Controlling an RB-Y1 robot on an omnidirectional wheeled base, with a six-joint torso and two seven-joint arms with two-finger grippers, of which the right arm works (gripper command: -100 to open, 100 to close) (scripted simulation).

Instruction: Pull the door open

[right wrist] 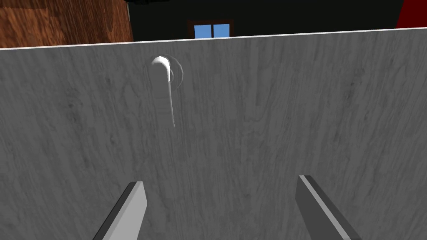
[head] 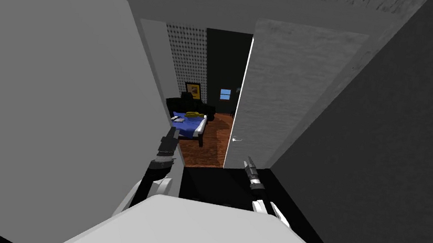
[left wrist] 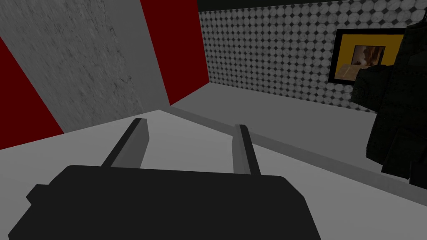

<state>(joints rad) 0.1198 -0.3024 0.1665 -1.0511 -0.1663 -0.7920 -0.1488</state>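
The right gripper (right wrist: 220, 181) is wide open and holds nothing. It points at the flat face of the grey door (right wrist: 271, 104). The white door handle (right wrist: 167, 83) is ahead of the fingers, near the door's edge, and not touching them. The door stands partly open. The left gripper (left wrist: 189, 123) is open and empty too, at the other side of the doorway. Past the door is a bed with a blue cover (head: 190, 123).

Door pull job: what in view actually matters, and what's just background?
Job:
door, grey, standing ajar
lever handle, white, on the door
right gripper, open, handle ahead of it, untouched

Background:
left gripper, open, by the wall
bed, blue cover
framed picture
window
wooden floor
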